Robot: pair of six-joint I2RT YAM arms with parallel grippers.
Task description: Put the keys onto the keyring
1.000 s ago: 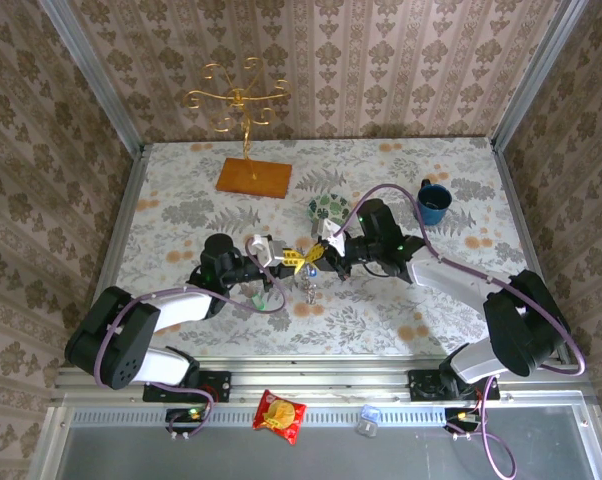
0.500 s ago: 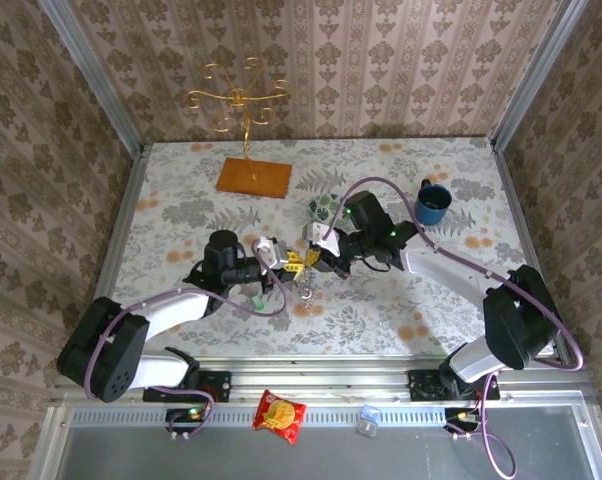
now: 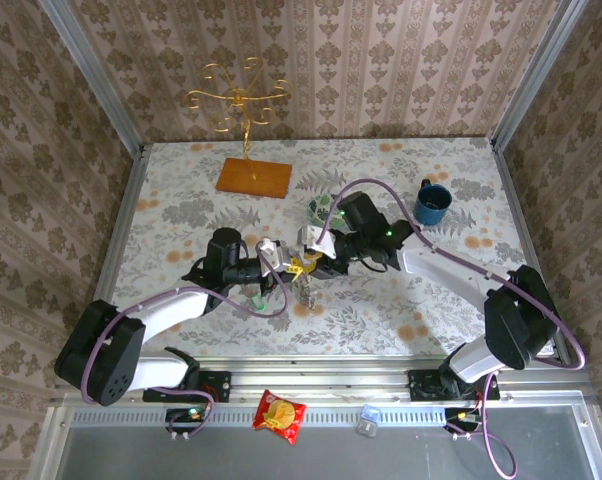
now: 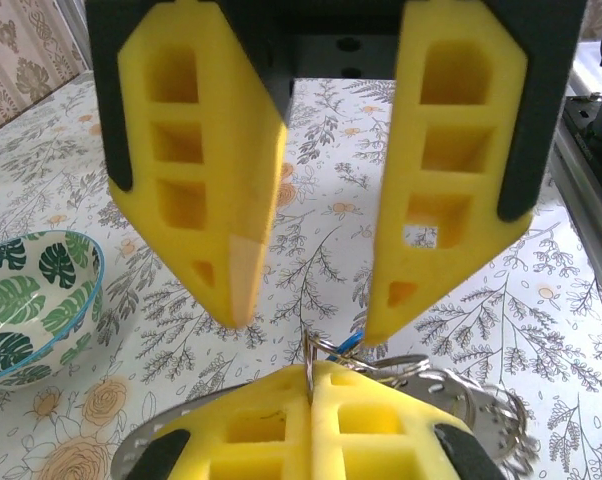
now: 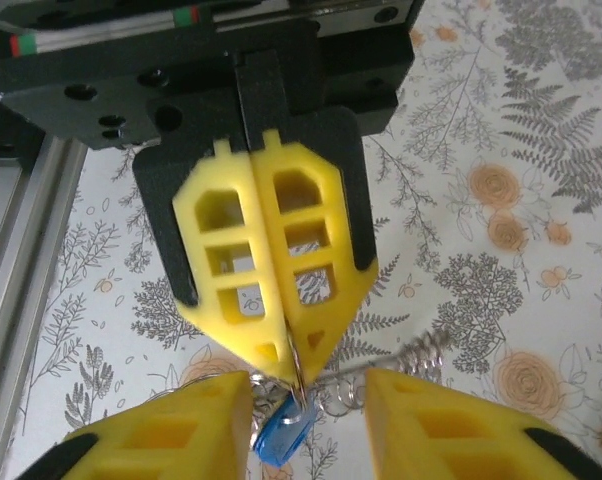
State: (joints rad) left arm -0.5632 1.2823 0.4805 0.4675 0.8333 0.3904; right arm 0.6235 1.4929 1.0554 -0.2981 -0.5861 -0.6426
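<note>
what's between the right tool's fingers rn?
Right wrist view: the blue key hangs in the gap of the open right tool, off the ring pinched by the shut left tool.

The left arm (image 3: 171, 300) and right arm (image 3: 451, 272) reach inward, forearms low, tips nose to nose. Left jaws are pressed together, their yellow pads (image 5: 231, 270) meeting flat. Right jaws stand parted, one pad (image 4: 196, 170) either side of the left jaws' tip.
</note>
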